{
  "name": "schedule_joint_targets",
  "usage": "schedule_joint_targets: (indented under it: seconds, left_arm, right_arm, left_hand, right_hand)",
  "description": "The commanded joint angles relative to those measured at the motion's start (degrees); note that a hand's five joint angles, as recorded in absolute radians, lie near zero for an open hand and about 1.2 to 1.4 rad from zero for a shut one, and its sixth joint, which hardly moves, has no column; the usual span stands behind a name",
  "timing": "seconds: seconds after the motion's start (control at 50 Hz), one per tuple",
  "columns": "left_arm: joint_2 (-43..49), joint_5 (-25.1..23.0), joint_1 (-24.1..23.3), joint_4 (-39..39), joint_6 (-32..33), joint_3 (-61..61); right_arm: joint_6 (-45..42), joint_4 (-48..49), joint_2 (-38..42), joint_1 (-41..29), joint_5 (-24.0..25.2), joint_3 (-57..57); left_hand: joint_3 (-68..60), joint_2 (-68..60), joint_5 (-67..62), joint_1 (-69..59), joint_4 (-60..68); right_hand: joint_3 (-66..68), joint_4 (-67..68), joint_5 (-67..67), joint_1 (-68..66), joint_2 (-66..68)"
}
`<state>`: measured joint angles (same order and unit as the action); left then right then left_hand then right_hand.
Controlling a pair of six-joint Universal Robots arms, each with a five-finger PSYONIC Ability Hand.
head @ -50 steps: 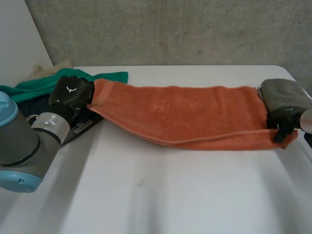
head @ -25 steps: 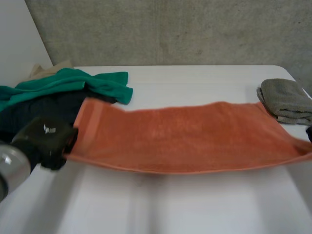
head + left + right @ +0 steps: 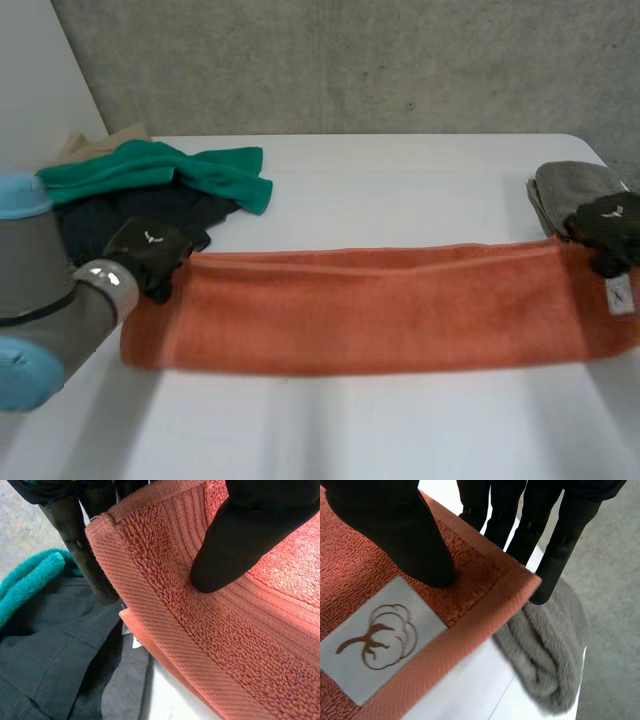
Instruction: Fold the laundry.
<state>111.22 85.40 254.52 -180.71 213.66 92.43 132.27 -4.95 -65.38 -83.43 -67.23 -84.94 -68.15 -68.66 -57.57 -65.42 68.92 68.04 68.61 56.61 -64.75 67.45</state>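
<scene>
An orange towel [image 3: 380, 305] hangs as a long band over the white table [image 3: 400, 190], folded lengthwise. My left hand [image 3: 150, 250] is at its far left corner, shut on the towel [image 3: 210, 645], with the thumb [image 3: 235, 535] pressing the terry against the fingers [image 3: 80, 540] behind the hem. My right hand [image 3: 605, 225] pinches the far right corner of the towel [image 3: 485, 610]; its thumb [image 3: 405, 535] rests on top near a white label [image 3: 375, 640] with a cotton-flower mark, its fingers [image 3: 555, 545] below the edge.
A pile of laundry sits at the back left: a green cloth [image 3: 150, 170] over a dark garment [image 3: 120, 215], the dark garment [image 3: 55, 660] right beside my left hand. A folded grey towel [image 3: 580, 190] lies at the back right, just under my right fingers [image 3: 545, 650].
Both hands carried the towel toward the front and still hold it up as a band. The left hand swung from beside the pile out to the front and back to the towel's far corner.
</scene>
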Motion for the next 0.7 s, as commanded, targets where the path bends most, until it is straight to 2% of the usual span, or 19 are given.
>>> schedule_joint_targets:
  seconds: [0.02, 0.1, 0.16, 0.18, 0.2, 0.22, 0.24, 0.26, 0.34, 0.44, 0.52, 0.62, 0.7]
  left_arm:
    - [10.4, 5.4, -2.4, 0.4, -0.4, -11.8]
    - [15.9, 7.8, -2.6, 0.5, -0.3, -19.0]
    - [18.1, 7.9, -3.3, 0.8, -0.2, -22.0]
    - [18.4, 7.8, -3.8, 0.8, -0.1, -22.6]
    - [18.6, 7.7, -4.2, 0.8, -0.1, -23.2]
    - [18.7, 7.7, -4.6, 0.6, 0.0, -23.4]
    - [18.8, 7.6, -5.4, 0.3, -0.1, -24.0]
    - [18.7, 7.7, -5.6, 0.2, -0.1, -24.2]
    - [18.0, 7.9, -6.1, 0.1, -0.7, -24.7]
    - [15.3, 8.3, -6.2, 0.6, -0.8, -22.1]
    - [9.7, 7.8, -5.7, -0.1, -1.0, -16.3]
    - [3.6, 7.6, -5.4, -1.3, -2.2, -10.1]
    - [-0.6, 5.3, -5.0, -4.0, -4.6, -3.8]
  right_arm:
    - [-0.1, 3.5, 11.1, -5.2, -6.6, 10.2]
    - [0.0, 6.7, 14.0, -6.3, -8.2, 13.7]
    - [0.2, 8.6, 15.2, -7.1, -9.1, 14.9]
    - [0.2, 8.7, 15.5, -7.4, -9.2, 15.1]
    - [0.4, 8.8, 15.6, -7.7, -9.3, 15.2]
    - [0.4, 8.9, 15.7, -8.0, -9.6, 15.2]
    - [0.8, 9.0, 15.5, -8.7, -10.4, 15.2]
    - [1.3, 9.0, 15.2, -8.9, -10.9, 15.2]
    - [5.4, 8.7, 12.3, -9.0, -13.0, 14.2]
    - [8.3, 7.1, 6.9, -8.5, -12.5, 10.4]
    - [8.2, 2.4, 2.9, -5.2, -8.2, 6.1]
    - [7.7, -7.9, -1.1, 1.9, 0.6, 0.4]
    - [6.0, -9.9, -1.4, 7.9, 5.3, -4.5]
  left_hand:
    - [-11.8, -11.3, -12.4, -14.6, 11.1]
    - [-11.8, -11.3, -12.4, -14.6, 11.1]
    - [-11.8, -11.3, -12.4, -14.6, 11.1]
    - [-10.5, -10.0, -11.1, -13.3, 9.8]
    - [17.0, 17.5, 16.4, 14.2, -17.7]
    - [38.2, 38.7, 37.6, 35.5, -39.0]
    - [58.2, 58.7, 57.6, 55.4, -58.9]
    - [54.5, 55.0, 53.9, 51.7, -55.2]
    - [58.2, 58.7, 57.6, 55.4, -58.9]
    - [58.2, 58.7, 57.6, 55.4, -58.9]
    - [58.2, 58.7, 57.6, 55.4, -58.9]
    - [58.2, 58.7, 57.6, 55.4, -58.9]
    - [58.2, 58.7, 57.6, 55.4, -58.9]
  right_hand:
    - [12.0, 11.4, 13.4, -15.3, 12.6]
    - [12.0, 11.4, 13.4, -15.3, 12.6]
    - [12.0, 11.4, 13.4, -15.3, 12.6]
    - [1.4, 0.8, 2.8, -4.7, 2.0]
    - [-23.6, -24.1, -22.1, 20.3, -23.0]
    - [-46.8, -47.4, -45.4, 43.5, -46.2]
    - [-58.0, -58.6, -56.6, 54.7, -57.4]
    - [-58.0, -58.6, -56.6, 54.7, -57.4]
    - [-58.0, -58.6, -56.6, 54.7, -57.4]
    - [-58.0, -58.6, -56.6, 54.7, -57.4]
    - [-52.9, -53.5, -51.5, 49.6, -52.3]
    - [-44.4, -44.9, -42.9, 41.1, -43.8]
    - [-36.6, -37.2, -35.2, 33.3, -36.0]
